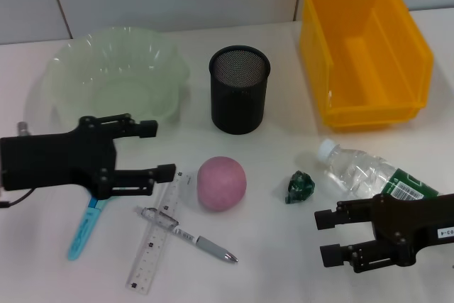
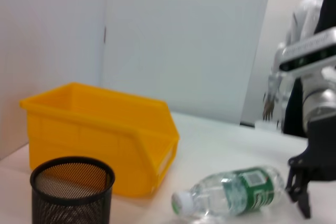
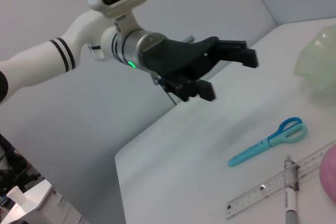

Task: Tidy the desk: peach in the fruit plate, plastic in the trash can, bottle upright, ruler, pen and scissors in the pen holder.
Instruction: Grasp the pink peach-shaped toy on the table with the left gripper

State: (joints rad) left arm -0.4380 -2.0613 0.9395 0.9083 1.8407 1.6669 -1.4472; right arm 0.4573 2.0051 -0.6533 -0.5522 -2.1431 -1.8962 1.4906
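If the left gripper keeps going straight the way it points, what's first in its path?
Likely the pink peach. The left gripper, open, points toward the table's middle, but it may sit higher than the peach, so it could pass over; depth is unclear.

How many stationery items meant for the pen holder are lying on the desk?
3: blue scissors under the left gripper, clear ruler beside the peach, pen lying across the ruler.

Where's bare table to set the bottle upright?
Bare table between pen holder, yellow bin and bottle; also near edge right of the pen. Crowded: ruler, scissors, peach.
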